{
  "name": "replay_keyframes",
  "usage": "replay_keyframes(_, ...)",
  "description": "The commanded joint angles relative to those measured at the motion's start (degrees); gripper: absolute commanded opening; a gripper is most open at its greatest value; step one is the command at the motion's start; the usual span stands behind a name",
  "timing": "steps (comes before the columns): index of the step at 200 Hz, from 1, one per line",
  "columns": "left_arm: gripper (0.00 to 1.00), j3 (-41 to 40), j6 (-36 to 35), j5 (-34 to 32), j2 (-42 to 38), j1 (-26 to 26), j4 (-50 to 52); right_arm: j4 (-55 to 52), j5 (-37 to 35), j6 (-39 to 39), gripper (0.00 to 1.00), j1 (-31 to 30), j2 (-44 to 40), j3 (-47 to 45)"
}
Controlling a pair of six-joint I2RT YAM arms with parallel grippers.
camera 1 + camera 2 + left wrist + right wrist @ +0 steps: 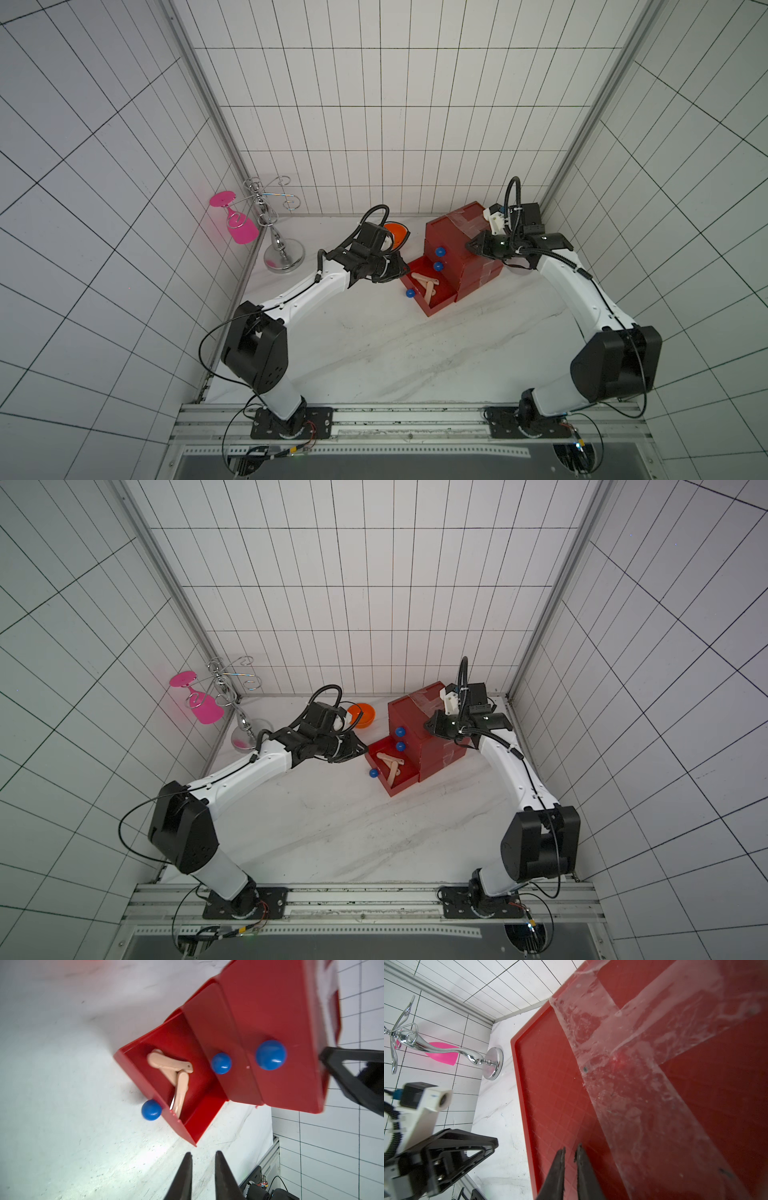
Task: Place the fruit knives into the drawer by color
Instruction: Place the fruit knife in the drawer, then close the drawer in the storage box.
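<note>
The red drawer chest (461, 232) stands at the back right, with clear tape (623, 1059) across its top. Its bottom drawer (199, 1118) is pulled out. Peach-pink fruit knives (428, 286) (172, 1068) lie crossed inside it. The two upper drawers show blue knobs (221, 1063) (270, 1055). My left gripper (405, 270) (202, 1154) hovers just left of the open drawer's corner, open by a narrow gap, with nothing between the fingers. My right gripper (467, 246) (571, 1149) is on the chest's top, its jaws almost together and empty. No other knives show.
An orange bowl (361, 715) sits behind my left wrist. A chrome glass stand (278, 232) with a pink goblet (241, 230) hanging from it fills the back left corner. Tiled walls close in on three sides.
</note>
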State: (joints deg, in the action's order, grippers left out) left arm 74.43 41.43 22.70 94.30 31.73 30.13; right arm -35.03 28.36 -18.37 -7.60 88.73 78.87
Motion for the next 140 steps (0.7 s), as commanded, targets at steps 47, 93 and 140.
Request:
replay_keyframes(47,0.18,-9.01,2.49,-0.72,0.83,-0.61,-8.27,-23.01,-10.17,0.39,0.16,-1.33,8.04,-8.96)
replay_keyframes(93,0.17,-11.58,3.82,-0.90,4.76,-0.61,-11.95,-23.21,-10.34,0.09,0.16,-1.29,6.98,-9.33)
replay_keyframes(140,0.01,-12.78,5.60,-0.73,7.31,-0.61,-14.94,-23.27,-10.18,0.18,0.16,-1.29,7.23,-9.17)
